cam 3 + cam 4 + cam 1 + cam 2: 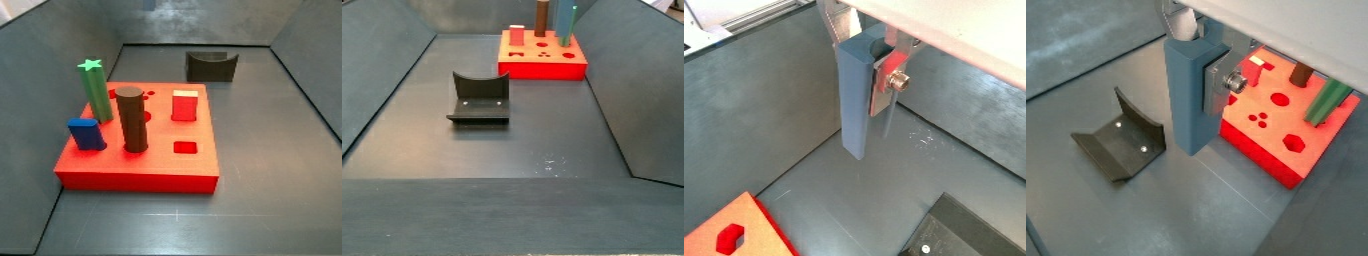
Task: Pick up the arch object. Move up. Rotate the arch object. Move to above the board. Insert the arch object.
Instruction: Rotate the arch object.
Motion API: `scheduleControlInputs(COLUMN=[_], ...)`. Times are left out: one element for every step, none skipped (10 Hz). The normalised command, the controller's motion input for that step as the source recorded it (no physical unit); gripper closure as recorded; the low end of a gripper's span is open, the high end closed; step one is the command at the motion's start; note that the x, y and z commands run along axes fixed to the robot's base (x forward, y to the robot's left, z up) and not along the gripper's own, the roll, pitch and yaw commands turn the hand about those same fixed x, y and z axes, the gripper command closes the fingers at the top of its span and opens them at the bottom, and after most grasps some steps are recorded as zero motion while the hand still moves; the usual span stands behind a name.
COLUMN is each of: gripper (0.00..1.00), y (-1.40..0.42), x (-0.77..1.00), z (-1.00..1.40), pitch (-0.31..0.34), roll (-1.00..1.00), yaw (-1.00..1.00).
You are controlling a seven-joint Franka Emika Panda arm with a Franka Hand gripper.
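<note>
Arch object held aloft in the gripper

The gripper [885, 68] clamps the arch object [857, 100] upright above the grey floor, beside the board [1287, 135] and near the fixture [1120, 150].

**Grey-walled pen, dull matte floor**

Dark grey floor [502, 200], matte, evenly lit, with a faint sheen. Fine pale scratches [549, 163] toward 5 o'clock in a side view. Sloped grey walls [382, 90] rising at 9, 12 and 3 o'clock, with seams meeting at the far corners. Dark fixture [476, 98] standing on the floor just left of centre, backed toward the 12 o'clock wall. Bright white sliver of room [11, 8] beyond the wall top at 11 o'clock.
</note>
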Motion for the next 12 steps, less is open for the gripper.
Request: scheduleControlInputs(gripper=[1.0, 1.0, 1.0, 1.0, 1.0, 1.0, 1.0, 1.0, 1.0, 1.0, 1.0, 1.0], y=[0.0, 0.0, 0.0, 0.0, -0.01, -0.01, -0.01, -0.01, -0.02, -0.02, -0.02, -0.02], x=[0.01, 0.01, 0.01, 0.01, 0.02, 0.02, 0.02, 0.02, 0.03, 0.03, 0.03, 0.03], z=[-1.0, -1.0, -1.0, -1.0, -1.0, -1.0, -1.0, -1.0, -1.0, -1.0, -1.0, -0.8], pitch=[-0.024, -0.028, -0.032, -0.039, -0.046, -0.044, -0.047, -0.05, -0.05, -0.055, -0.061, -0.058], roll=[0.06, 0.05, 0.04, 0.04, 0.02, 0.02, 0.0, 0.0, -0.02, -0.02, -0.03, -0.04], yaw=[0.1, 0.07, 0.05, 0.05, 0.04, 0.04, 0.03, 0.03, 0.03, 0.03, 0.03, 0.04])
